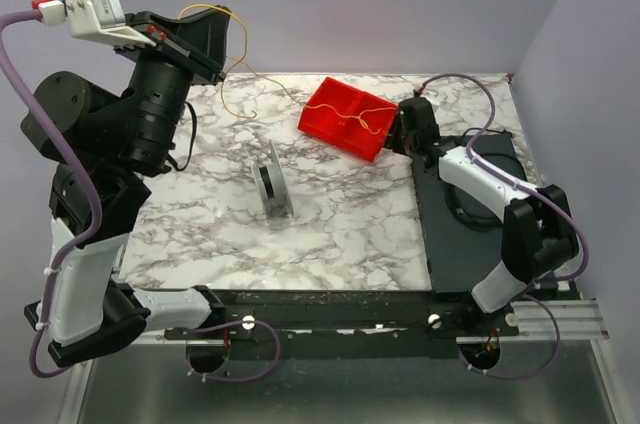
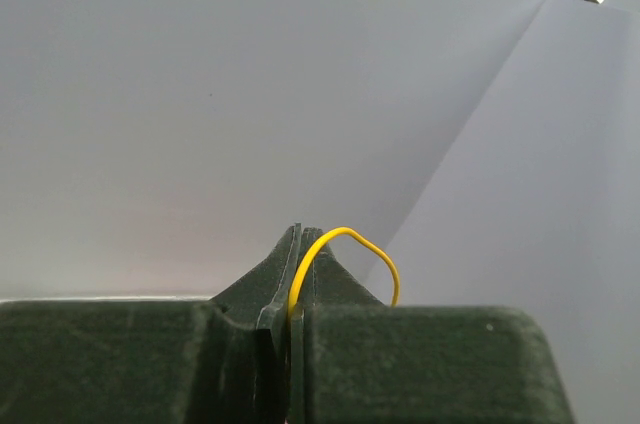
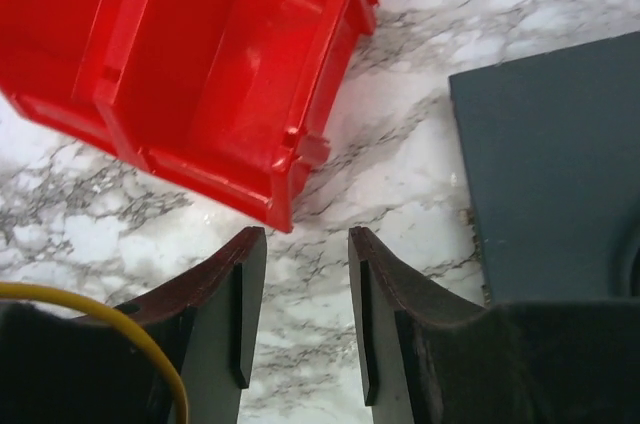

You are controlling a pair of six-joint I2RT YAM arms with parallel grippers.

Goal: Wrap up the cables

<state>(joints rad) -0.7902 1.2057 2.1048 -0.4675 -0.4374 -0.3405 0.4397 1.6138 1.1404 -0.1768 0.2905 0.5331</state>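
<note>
Thin, cord-like cable is the working material. In the top external view, the cables are seen as one thin yellow-orange strand. It runs from the raised left gripper down to the marble table, then across and over the red bin. A grey reel stands on edge near the table centre, apart from the strand. The right gripper is placed just beside the bin's right end.

In the left wrist view, the jaws are seen pressed together on the strand. A short yellow loop arches out past the fingertips.

In the right wrist view, the fingers are parted to a moderate gap with nothing between them. A length of strand curves past the left finger; contact cannot be confirmed.

The strand is judged very light and limp, yet springy enough to hold its curves. Slipping from smooth pads and snagging on the bin wall are to be expected. It is best pinched crosswise where it is lifted clear of a surface, such as over the bin rim, rather than where it lies flat on the marble. Tension should be kept low, since kinking is likely.
</note>
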